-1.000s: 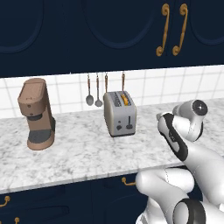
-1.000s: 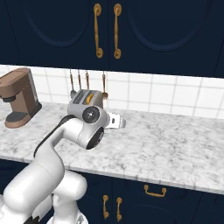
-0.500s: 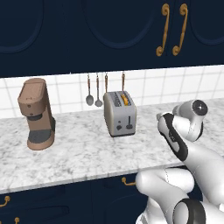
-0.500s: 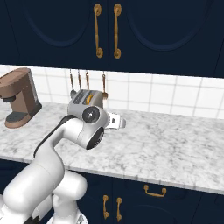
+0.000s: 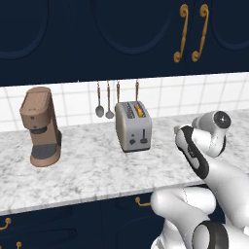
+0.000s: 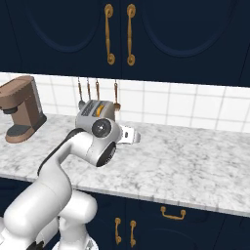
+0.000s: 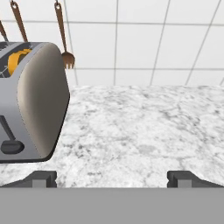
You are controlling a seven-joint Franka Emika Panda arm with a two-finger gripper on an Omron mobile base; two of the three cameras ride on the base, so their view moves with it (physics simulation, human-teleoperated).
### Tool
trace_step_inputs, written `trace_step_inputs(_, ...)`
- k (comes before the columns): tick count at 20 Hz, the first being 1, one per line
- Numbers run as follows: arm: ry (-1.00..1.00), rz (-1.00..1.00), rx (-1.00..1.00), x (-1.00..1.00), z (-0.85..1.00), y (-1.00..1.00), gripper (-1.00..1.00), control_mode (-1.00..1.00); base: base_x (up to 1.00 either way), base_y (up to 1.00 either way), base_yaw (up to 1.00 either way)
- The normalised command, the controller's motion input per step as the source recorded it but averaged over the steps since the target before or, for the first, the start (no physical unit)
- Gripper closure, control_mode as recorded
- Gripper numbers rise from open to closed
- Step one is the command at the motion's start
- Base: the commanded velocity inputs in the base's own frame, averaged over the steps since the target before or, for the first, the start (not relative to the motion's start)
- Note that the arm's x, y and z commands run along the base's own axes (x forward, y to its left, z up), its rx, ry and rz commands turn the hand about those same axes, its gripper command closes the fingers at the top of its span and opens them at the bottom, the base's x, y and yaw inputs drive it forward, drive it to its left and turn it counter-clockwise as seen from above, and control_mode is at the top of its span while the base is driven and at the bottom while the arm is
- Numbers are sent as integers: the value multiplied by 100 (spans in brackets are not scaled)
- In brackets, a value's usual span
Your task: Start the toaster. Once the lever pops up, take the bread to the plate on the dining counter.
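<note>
Left base view — toaster (image 5: 133, 126): stands on the marble tabletop (image 5: 87, 170) near the tiled wall, its face with lever (image 5: 132, 141) and knob turned toward the camera; bread (image 5: 139, 111) sits in the right-hand slot.
Left base view — arm: the wrist hangs over the middle of the tabletop, well to the right of the toaster.
Right base view — toaster (image 6: 93, 111): partly hidden behind the arm's wrist joint; its orange bread (image 6: 99, 110) shows at the top.
Hand view — pincer (image 7: 111, 178): fingertips spread wide apart at the bottom edge, nothing between them, aimed at bare tabletop (image 7: 144, 131).
Hand view — toaster (image 7: 31, 103): at the far left, its side panel toward the camera, bread (image 7: 17, 61) showing in the top.
Hand view — lever (image 7: 12, 146): low on the front face, left of the left fingertip.
Judgement: the lever is already down, so the arm must stay still and wait for it to pop up.
</note>
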Motion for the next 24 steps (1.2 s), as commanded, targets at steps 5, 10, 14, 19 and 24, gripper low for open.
trace_step_inputs(5,0,0,0,0,0,0,-100,-100,0,0,0)
trace_step_inputs(10,0,0,0,0,0,0,-100,-100,0,0,0)
trace_step_inputs(14,0,0,0,0,0,0,-100,-100,0,0,0)
trace_step_inputs(19,0,0,0,0,0,0,-100,-100,0,0,0)
trace_step_inputs(24,0,0,0,0,0,0,-100,-100,0,0,0)
